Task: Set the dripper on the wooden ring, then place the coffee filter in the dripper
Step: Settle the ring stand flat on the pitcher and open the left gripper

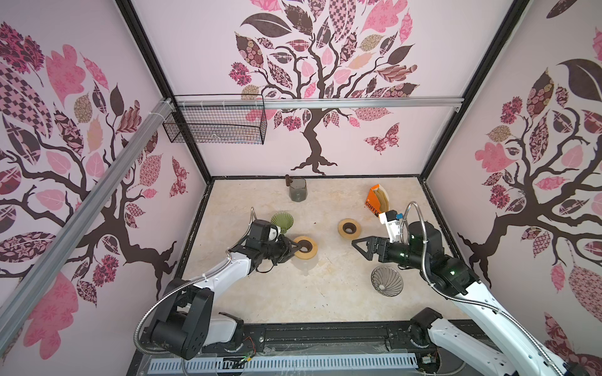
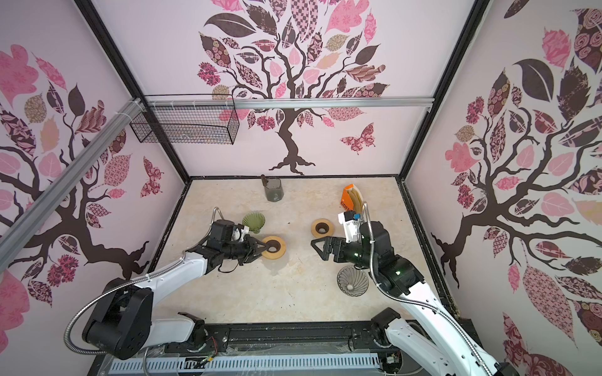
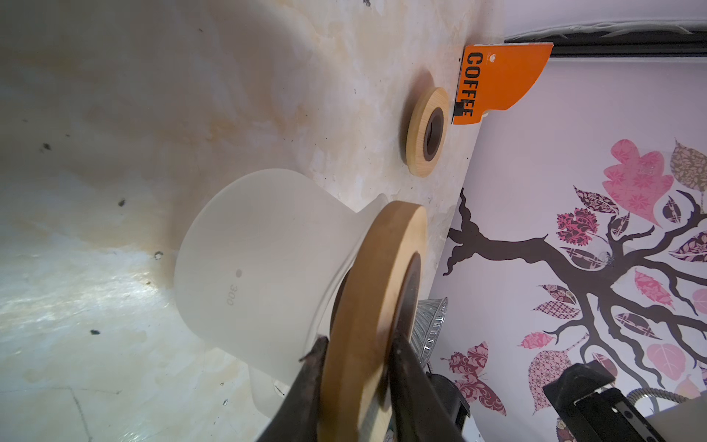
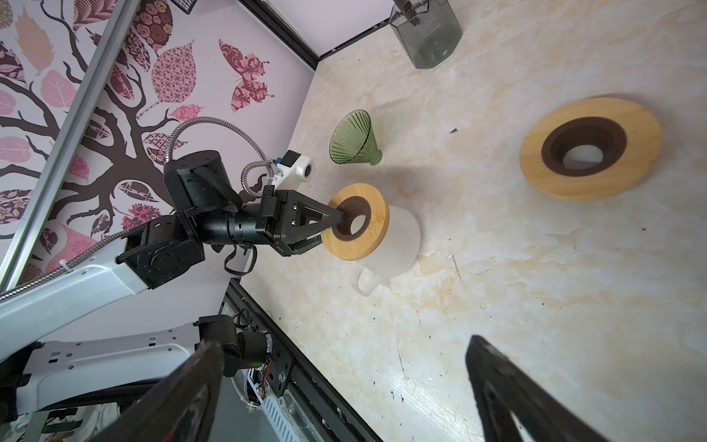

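Note:
The coffee filters (image 1: 384,199) stand as pale papers in an orange holder (image 1: 371,198) marked COFFEE at the back right, also shown in a top view (image 2: 355,197). A green glass dripper (image 1: 282,221) stands upright beside my left arm. A clear ribbed dripper (image 1: 387,280) lies under my right arm. My left gripper (image 3: 357,340) straddles the rim of a wooden ring (image 3: 378,287) that sits on a frosted carafe (image 3: 260,260); whether the fingers still press on it does not show. My right gripper (image 4: 344,342) hangs wide open over bare table, holding nothing.
A second wooden ring (image 1: 349,228) lies flat between the two grippers, toward the back. A grey lidded container (image 1: 298,189) stands at the back wall. A wire basket (image 1: 215,123) hangs high on the back left rail.

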Controlling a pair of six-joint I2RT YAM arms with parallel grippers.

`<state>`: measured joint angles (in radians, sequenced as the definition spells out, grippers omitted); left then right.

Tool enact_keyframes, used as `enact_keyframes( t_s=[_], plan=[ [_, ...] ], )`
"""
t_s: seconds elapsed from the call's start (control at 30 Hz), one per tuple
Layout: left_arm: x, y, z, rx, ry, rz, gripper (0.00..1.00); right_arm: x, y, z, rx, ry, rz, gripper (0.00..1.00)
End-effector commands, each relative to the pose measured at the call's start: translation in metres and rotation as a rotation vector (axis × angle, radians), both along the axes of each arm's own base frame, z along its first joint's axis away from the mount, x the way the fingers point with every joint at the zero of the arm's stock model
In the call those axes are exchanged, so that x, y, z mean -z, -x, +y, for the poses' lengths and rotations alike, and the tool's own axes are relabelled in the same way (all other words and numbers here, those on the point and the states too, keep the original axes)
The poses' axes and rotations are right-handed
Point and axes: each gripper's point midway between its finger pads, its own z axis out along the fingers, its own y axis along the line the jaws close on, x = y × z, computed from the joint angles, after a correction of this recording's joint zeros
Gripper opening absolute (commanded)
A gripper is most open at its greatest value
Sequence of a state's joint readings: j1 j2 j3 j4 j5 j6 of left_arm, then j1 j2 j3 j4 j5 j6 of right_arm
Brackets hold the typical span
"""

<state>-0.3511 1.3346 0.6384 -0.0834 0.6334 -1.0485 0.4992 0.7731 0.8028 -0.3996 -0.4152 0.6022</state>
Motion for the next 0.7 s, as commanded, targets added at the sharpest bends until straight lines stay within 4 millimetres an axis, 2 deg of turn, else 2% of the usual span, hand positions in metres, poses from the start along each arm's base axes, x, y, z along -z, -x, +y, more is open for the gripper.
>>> enact_keyframes(
  t_s=[0.0,0.33,0.67],
  plan=[
    [0.017,0.006,0.007,-0.003,-0.037,0.035,0.30,-0.003,-0.001,0.002,-0.008,0.002,-0.022,1.00],
    [0.021,0.008,0.009,-0.001,-0.050,0.045,0.34,-0.001,-0.001,0.001,-0.005,0.006,-0.020,1.00],
    [0.002,0.002,0.010,0.001,-0.061,0.006,0.36,-0.002,-0.002,0.001,-0.006,0.006,-0.024,1.00]
  ],
)
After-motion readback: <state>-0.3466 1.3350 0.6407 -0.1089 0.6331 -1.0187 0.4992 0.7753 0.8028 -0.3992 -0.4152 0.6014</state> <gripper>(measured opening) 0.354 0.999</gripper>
